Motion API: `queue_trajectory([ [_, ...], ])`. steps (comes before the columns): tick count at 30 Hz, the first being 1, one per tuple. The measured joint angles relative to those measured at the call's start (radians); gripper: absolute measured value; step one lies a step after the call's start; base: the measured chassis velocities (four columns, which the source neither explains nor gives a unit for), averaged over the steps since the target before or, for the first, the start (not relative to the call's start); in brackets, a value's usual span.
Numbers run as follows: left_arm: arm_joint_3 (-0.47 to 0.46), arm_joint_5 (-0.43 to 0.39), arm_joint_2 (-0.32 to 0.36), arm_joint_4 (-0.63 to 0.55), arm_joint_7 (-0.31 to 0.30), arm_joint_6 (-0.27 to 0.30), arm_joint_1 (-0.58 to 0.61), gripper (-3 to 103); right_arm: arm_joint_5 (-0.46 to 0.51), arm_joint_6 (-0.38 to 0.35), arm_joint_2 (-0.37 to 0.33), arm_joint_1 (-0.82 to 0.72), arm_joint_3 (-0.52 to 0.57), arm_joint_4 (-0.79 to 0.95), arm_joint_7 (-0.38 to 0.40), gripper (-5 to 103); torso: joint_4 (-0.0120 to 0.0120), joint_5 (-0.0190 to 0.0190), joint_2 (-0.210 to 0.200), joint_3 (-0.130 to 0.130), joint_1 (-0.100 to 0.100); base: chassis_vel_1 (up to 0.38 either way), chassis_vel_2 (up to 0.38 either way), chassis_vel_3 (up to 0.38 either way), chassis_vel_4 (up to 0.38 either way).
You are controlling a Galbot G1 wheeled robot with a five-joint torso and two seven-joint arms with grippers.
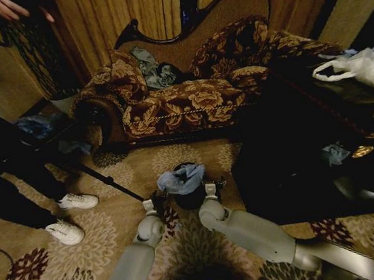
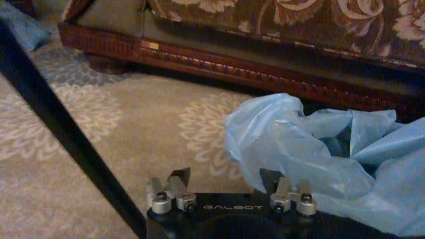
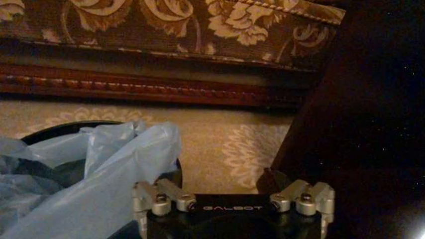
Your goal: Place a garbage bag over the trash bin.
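The thin pale blue-grey plastic garbage bag (image 1: pixel 181 179) lies bunched on the small black cylindrical trash bin (image 1: pixel 193 198) at lower centre; left hand (image 1: pixel 158 201) and right hand (image 1: pixel 211 190) flank it, both spread open, empty; film may slip off unhooked

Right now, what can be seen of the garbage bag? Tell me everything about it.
The garbage bag is thin, pale blue-grey plastic film, slightly glossy and heavily crumpled. It sits bunched in a loose heap on top of the trash bin, whose black rim shows behind it; it is spread over only part of the rim. It lies on the floor side of the sofa, between the left claw and the right claw, both open beside it.
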Motion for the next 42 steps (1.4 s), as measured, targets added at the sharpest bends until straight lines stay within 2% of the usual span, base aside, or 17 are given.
queue_trajectory([
  [1,-0.013,0.011,-0.001,-0.018,0.0,0.0,0.022,78,0.0,0.0,-0.003,-0.002,0.005,0.002,-0.001,99,0.0001,-0.0001,0.0,0.0,0.0,0.0,0.0,0.0,0.0],
  [6,-0.055,0.032,0.002,-0.116,0.01,0.008,0.07,98,-0.006,0.002,-0.015,-0.014,0.036,0.011,-0.013,100,0.0002,0.0,0.0,0.0,0.0,0.0,0.0,0.0,0.0],
  [15,-0.062,0.032,0.045,-0.227,0.111,0.085,-0.037,100,-0.056,0.062,-0.051,-0.082,0.2,0.036,-0.125,100,-0.0002,0.0002,0.0,0.0,0.0,0.0,0.0,0.0,0.0],
  [18,-0.052,0.018,0.08,-0.23,0.217,0.143,-0.105,100,-0.037,0.206,-0.101,-0.154,0.3,0.088,-0.329,100,-0.0001,0.0002,0.0,0.0,0.0,0.0,0.0,0.0,0.0],
  [19,-0.052,0.018,0.08,-0.23,0.217,0.143,-0.105,100,-0.037,0.206,-0.101,-0.154,0.3,0.088,-0.329,100,-0.0001,0.0002,0.0,0.0,0.0,0.0,0.0,0.0,0.0],
  [20,-0.048,0.015,0.091,-0.233,0.231,0.167,-0.116,100,-0.032,0.24,-0.116,-0.177,0.321,0.098,-0.414,100,-0.0002,0.0002,0.0,0.0,0.0,0.0,0.0,0.0,0.0],
  [21,-0.046,0.01,0.115,-0.239,0.262,0.211,-0.126,100,-0.029,0.304,-0.14,-0.226,0.366,0.1,-0.601,100,-0.0004,0.0,0.0,0.0,0.0,0.0,0.0,0.0,0.0],
  [23,-0.046,0.01,0.121,-0.239,0.269,0.218,-0.127,100,-0.029,0.316,-0.142,-0.234,0.375,0.098,-0.64,100,-0.0004,0.0,0.0,0.0,0.0,0.0,0.0,0.0,0.0],
  [25,-0.049,0.01,0.148,-0.235,0.298,0.237,-0.134,100,-0.012,0.347,-0.148,-0.267,0.418,0.086,-0.782,100,0.0004,0.0002,0.0,0.0,0.0,0.0,0.0,0.0,0.0],
  [26,-0.04,0.01,0.181,-0.205,0.334,0.255,-0.164,100,0.02,0.35,-0.149,-0.314,0.487,0.086,-0.914,100,0.0004,0.0002,0.0,0.0,0.0,0.0,0.0,0.0,0.0],
  [28,-0.034,0.011,0.199,-0.186,0.362,0.258,-0.18,100,0.023,0.35,-0.148,-0.332,0.513,0.087,-0.951,100,0.0002,-0.0002,0.0,0.0,0.0,0.0,0.0,0.0,0.0],
  [29,-0.027,0.016,0.22,-0.163,0.399,0.257,-0.199,100,0.021,0.35,-0.145,-0.348,0.538,0.088,-0.981,100,0.0,-0.0003,0.0,0.0,0.0,0.0,0.0,0.0,0.0],
  [30,-0.015,0.053,0.266,-0.105,0.511,0.239,-0.24,100,0.009,0.353,-0.138,-0.37,0.569,0.088,-1.002,100,-0.0002,0.0,0.0,0.0,0.0,0.0,0.0,0.0,0.0],
  [31,-0.015,0.053,0.266,-0.105,0.511,0.239,-0.24,100,0.009,0.353,-0.138,-0.37,0.569,0.088,-1.002,100,-0.0002,0.0,0.0,0.0,0.0,0.0,0.0,0.0,0.0],
  [34,0.021,0.164,0.324,0.048,0.773,0.125,-0.355,100,-0.019,0.36,-0.122,-0.4,0.609,0.089,-1.01,100,0.0002,-0.0001,0.0,0.0,0.0,0.0,0.0,0.0,0.0],
  [39,0.062,0.207,0.328,0.133,0.868,0.077,-0.436,100,-0.037,0.365,-0.118,-0.413,0.62,0.087,-1.012,100,0.0001,0.0,0.0,0.0,0.0,0.0,0.0,0.0,0.0],
  [42,0.113,0.27,0.3,0.25,0.936,-0.019,-0.505,100,-0.047,0.374,-0.115,-0.419,0.619,0.085,-1.008,100,0.0,-0.0001,0.0,0.0,0.0,0.0,0.0,0.0,0.0],
])
